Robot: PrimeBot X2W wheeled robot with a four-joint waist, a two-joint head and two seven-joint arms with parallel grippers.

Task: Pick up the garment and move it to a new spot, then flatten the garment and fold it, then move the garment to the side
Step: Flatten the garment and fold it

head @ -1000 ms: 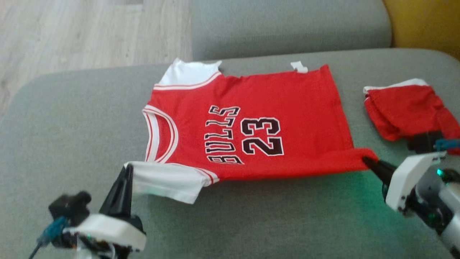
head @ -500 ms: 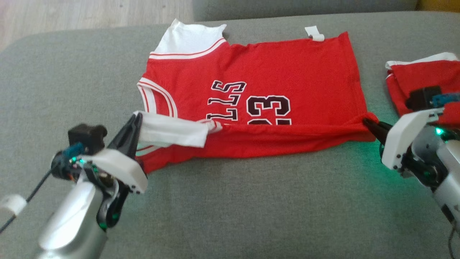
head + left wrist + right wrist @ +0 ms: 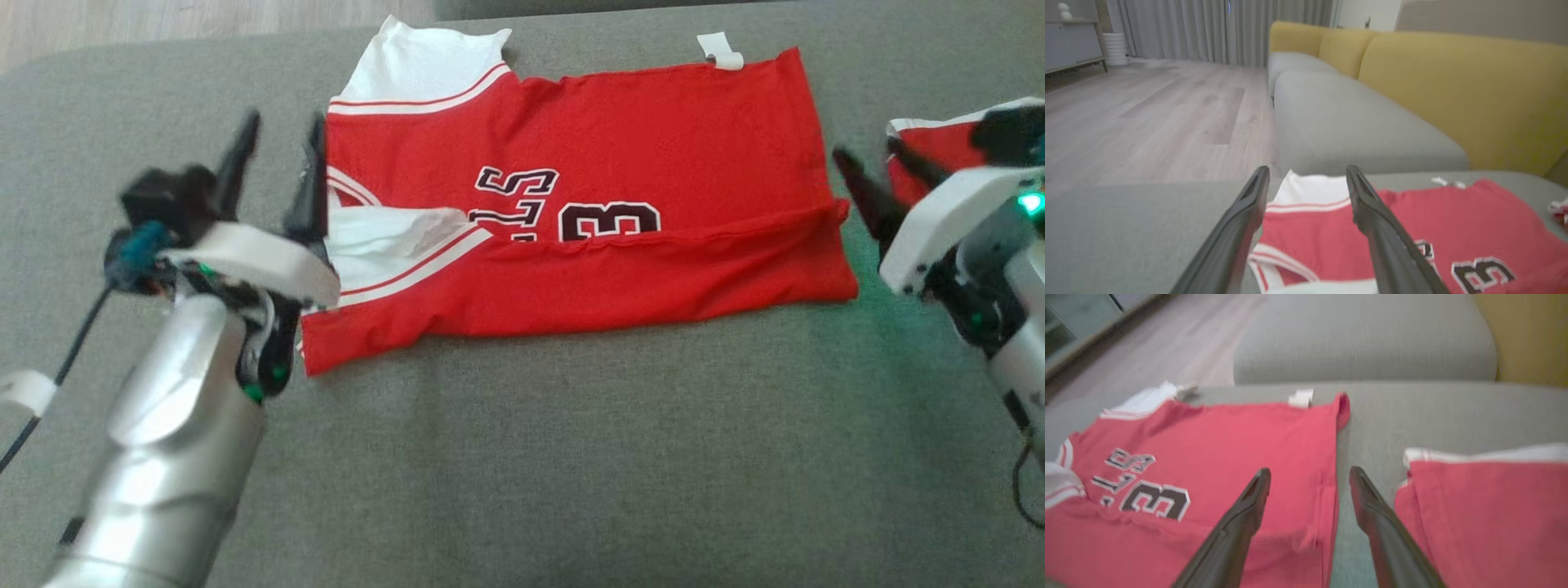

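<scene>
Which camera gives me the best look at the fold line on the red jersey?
Head view: almost all of the red jersey shows, its near edge folded over the number. Left wrist view catches the collar end; right wrist view, blurred, the hem end and part of the fold.

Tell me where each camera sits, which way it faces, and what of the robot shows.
Head view: up on the head, looking forward and down at the red jersey on the grey cushion; left gripper and right gripper show, both open.
Left wrist view: on the left wrist, looking along its fingers across the jersey's collar end toward the yellow backrest.
Right wrist view: on the right wrist, looking along its fingers over the jersey's hem end and a second red garment.
Shared: all three show the jersey.
</scene>
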